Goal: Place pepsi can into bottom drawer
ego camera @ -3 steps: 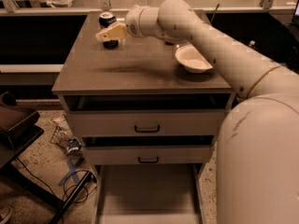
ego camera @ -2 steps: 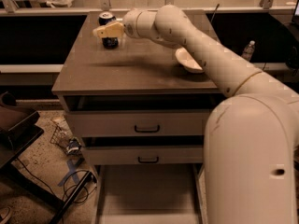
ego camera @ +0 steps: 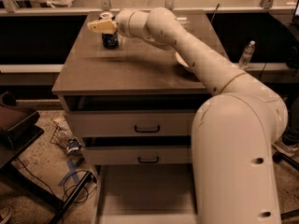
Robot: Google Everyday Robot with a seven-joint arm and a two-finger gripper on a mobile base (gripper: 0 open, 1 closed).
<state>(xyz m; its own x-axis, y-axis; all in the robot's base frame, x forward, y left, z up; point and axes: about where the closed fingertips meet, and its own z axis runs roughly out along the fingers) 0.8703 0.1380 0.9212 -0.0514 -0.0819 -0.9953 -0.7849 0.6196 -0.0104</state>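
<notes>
Pepsi can (ego camera: 110, 40) standing upright on the bench (ego camera: 140, 73), near the back-left corner of its brown top and well away from the front edge. The pincer (ego camera: 102, 26) is level with the upper part of the can, its pale yellow tip pointing toward the left and crossing in front of the can, so that the dark blue lower body shows below it and a silver patch shows just above it. Whether the pincer is apart, together or clamped on the can cannot be told from this view. The cream-coloured arm (ego camera: 205, 69) reaches in from the lower right, passing diagonally over the right half of the bench. A white bowl (ego camera: 179, 59) lies on the bench to the right of the can, mostly hidden behind the arm. Below the top, two upper drawers (ego camera: 117, 125) with black handles stand slightly ajar. The bottom drawer (ego camera: 145, 190) is pulled out toward the camera, a shallow pale tray. A clear water bottle (ego camera: 246, 55) stands on a ledge to the right of the bench.
</notes>
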